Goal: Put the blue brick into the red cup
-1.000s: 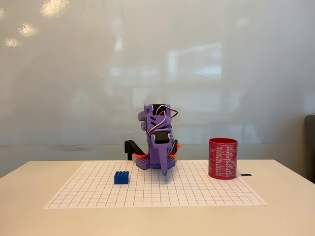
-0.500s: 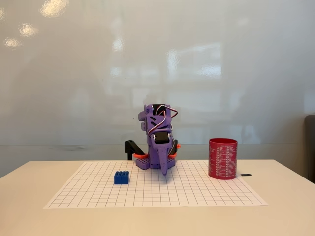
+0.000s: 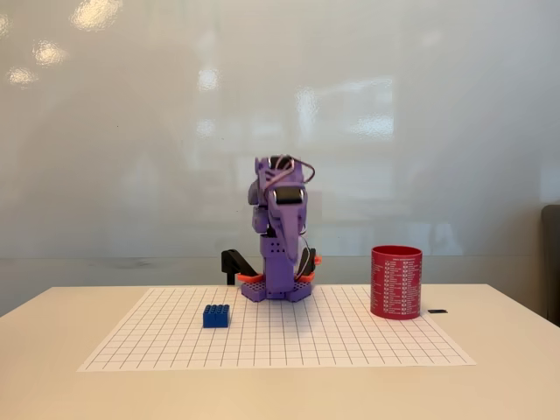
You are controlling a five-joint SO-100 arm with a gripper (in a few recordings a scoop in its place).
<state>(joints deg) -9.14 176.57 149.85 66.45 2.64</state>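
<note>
The blue brick (image 3: pixel 216 316) sits studs up on the gridded paper sheet, left of centre. The red cup (image 3: pixel 396 281) with white print stands upright on the sheet's right side. My purple arm is folded over its base at the back middle. My gripper (image 3: pixel 290 248) hangs pointing down above the base, well above the sheet, between brick and cup and behind both. Its fingers look pressed together with nothing between them.
A white gridded paper sheet (image 3: pixel 280 350) covers the middle of the pale table. A small black item (image 3: pixel 437 311) lies just right of the cup. The arm's base (image 3: pixel 276 289) has orange and black parts at the back edge of the sheet.
The gripper has lifted from near the sheet in front of the base to a higher spot above it. Brick and cup have not moved.
</note>
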